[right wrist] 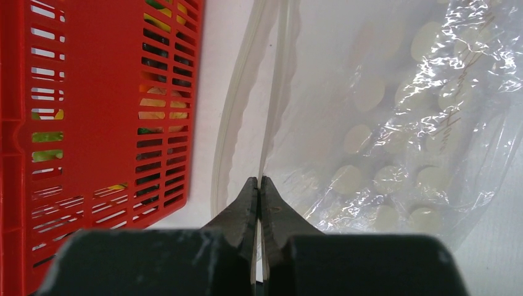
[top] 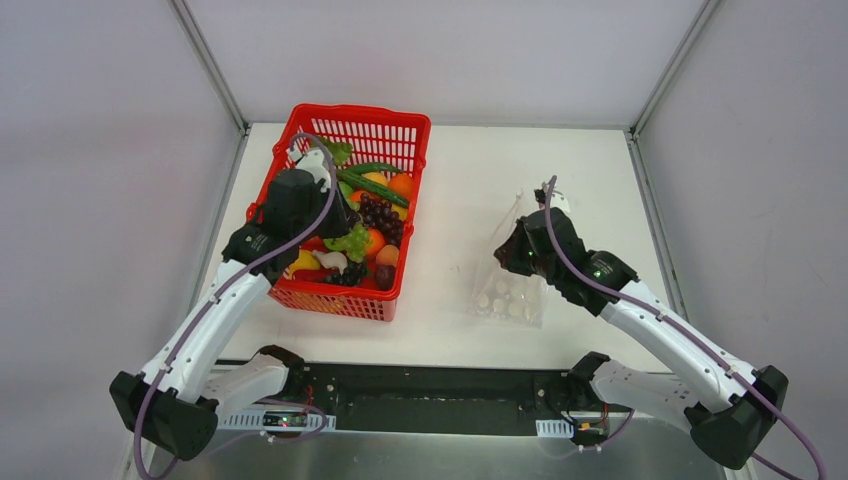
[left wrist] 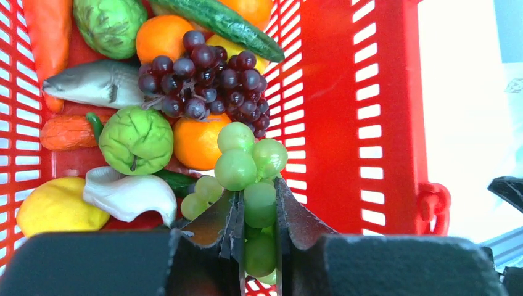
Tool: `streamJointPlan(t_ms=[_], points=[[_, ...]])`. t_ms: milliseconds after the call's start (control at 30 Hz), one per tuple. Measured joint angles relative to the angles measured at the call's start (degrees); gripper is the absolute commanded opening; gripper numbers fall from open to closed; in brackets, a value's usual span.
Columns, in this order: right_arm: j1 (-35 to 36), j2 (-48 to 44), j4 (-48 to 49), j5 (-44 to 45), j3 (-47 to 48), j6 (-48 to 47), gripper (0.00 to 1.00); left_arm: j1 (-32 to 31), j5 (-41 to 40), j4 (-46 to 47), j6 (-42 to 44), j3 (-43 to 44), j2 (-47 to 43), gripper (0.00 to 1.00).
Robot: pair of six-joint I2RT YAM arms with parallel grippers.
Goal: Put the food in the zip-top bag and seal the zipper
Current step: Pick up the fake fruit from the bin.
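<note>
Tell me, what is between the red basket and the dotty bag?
Nothing, only bare white table lies between the red basket and the zip-top bag. The top view shows that best.

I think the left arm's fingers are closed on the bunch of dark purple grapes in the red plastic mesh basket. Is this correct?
Not quite. The left fingers are closed on the bunch of light green grapes, not on the dark purple grapes, which lie free beyond them. The left wrist view shows this. The red plastic mesh basket is right.
</note>
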Motion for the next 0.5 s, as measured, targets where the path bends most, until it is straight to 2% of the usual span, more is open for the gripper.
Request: streamJointPlan(t_ms=[167,367,500], points=[[0.0,0.0,0.9,-0.7,-0.2,0.0,0.00,0.0,1.7,-1.0,-0.1,0.7,-3.2,0.00],[0.0,0.0,1.1,-0.9,-0.9,0.0,0.00,-0.2,7.9,0.1,-2.2,3.0,-6.3,0.00],[0.0,0.0,1.3,-0.9,-0.9,0.0,0.00,-2.5,12.1,2.3,-3.6,5.1,-7.1,0.00]])
